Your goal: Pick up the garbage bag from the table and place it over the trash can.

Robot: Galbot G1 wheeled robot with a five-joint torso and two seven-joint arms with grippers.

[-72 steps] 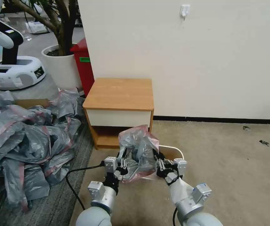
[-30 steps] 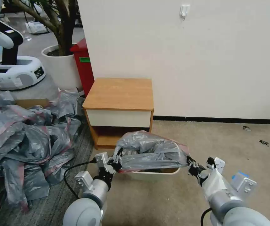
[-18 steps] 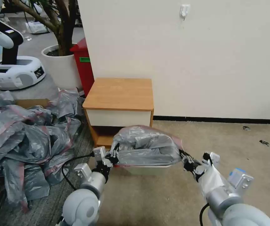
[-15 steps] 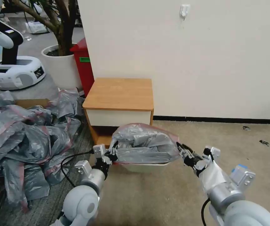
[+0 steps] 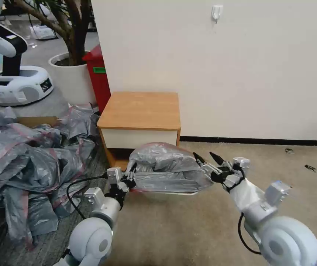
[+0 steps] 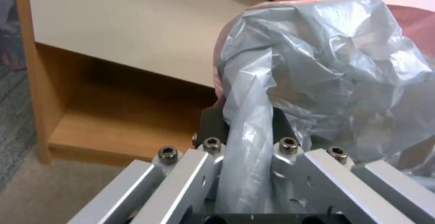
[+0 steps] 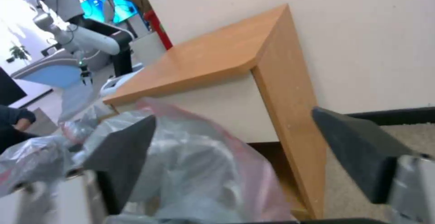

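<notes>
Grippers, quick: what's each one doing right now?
Left gripper: closed on the garbage bag.
Right gripper: open, beside the bag, holding nothing.

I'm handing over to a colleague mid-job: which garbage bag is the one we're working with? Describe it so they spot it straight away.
Find the wooden table against the white wall. On the carpet just in front of it, a single grey garbage bag with a pink rim is stretched over the cream trash can. The left gripper is shut on its edge and the open right gripper is at its other side, unlike the loose heap of bags on the robot's left.
</notes>
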